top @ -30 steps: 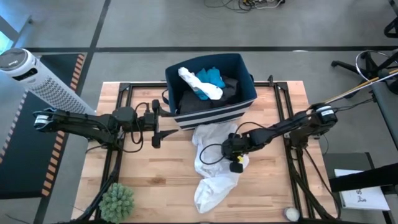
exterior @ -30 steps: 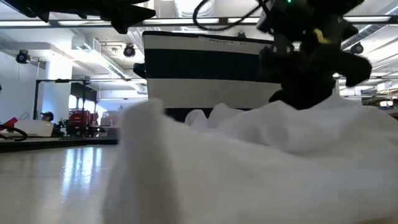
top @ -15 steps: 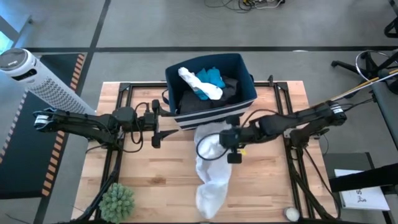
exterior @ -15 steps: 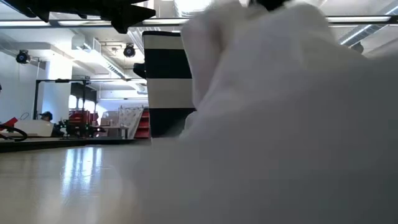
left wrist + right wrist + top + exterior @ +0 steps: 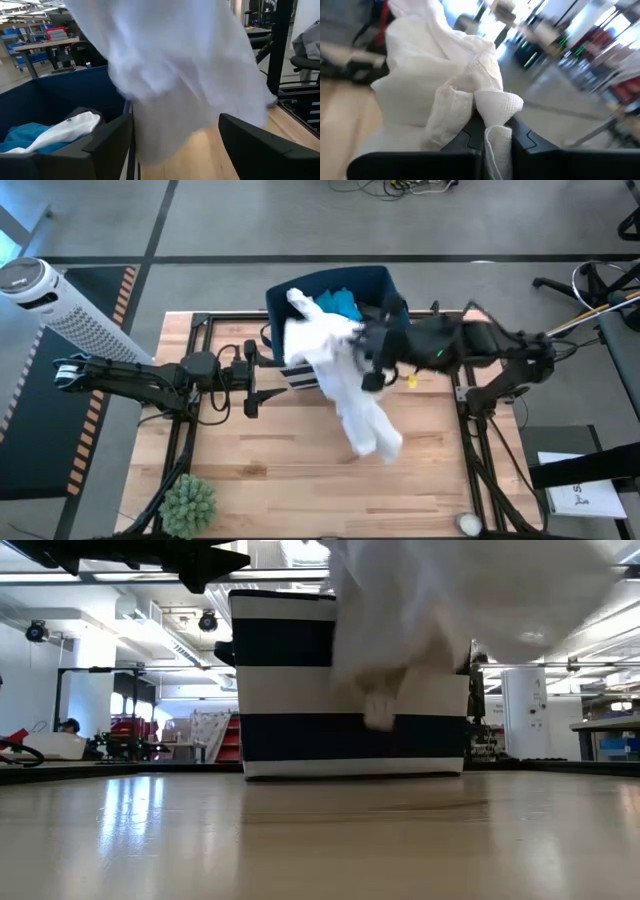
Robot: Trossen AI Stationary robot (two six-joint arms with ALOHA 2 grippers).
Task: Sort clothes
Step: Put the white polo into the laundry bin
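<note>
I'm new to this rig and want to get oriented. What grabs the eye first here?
The large white garment hangs in mid-air in front of the navy striped bin, pinched in the right tool. The left tool waits open beside the bin's left side, over the wooden table.

No words, numbers or signs can be read anywhere. The paper (image 5: 588,498) on the floor by the table (image 5: 250,470) has print too small to read.
</note>
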